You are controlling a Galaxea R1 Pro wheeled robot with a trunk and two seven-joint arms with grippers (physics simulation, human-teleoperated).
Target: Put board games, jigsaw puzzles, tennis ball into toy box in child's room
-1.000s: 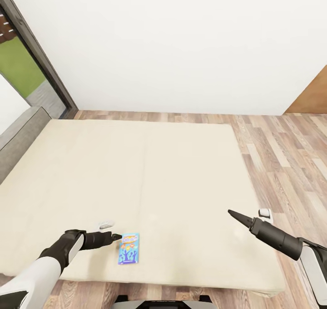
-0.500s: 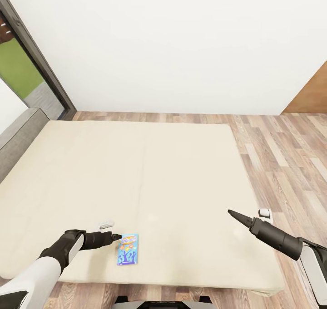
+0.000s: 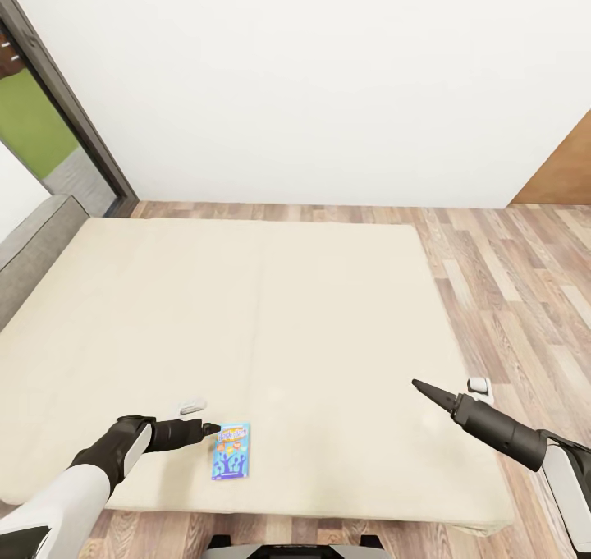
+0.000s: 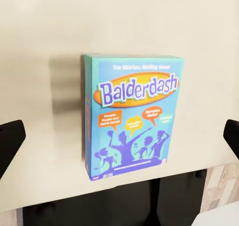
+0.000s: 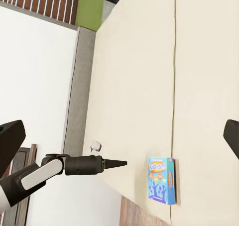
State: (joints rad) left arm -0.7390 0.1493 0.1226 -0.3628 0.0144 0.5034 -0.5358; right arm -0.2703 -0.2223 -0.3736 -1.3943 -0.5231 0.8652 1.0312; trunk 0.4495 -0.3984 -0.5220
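Nothing has moved: the light blue cartoon Balderdash box [image 4: 133,117] lies flat on the beige mattress [image 3: 246,313], centred between the wide-open, empty left gripper's [image 4: 119,136] jaws; right gripper [image 5: 119,136] likewise wide, empty.

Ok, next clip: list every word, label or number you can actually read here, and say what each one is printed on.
"Balderdash": large title on the front of the light blue board game, which lies flat on the bed.
Small line above the title on the same box: too blurred to read.
Text in the orange speech bubbles below the title: too small to read.
Fine print along the box's lower edge: unreadable.
In the head view the box's lettering is too small to read.
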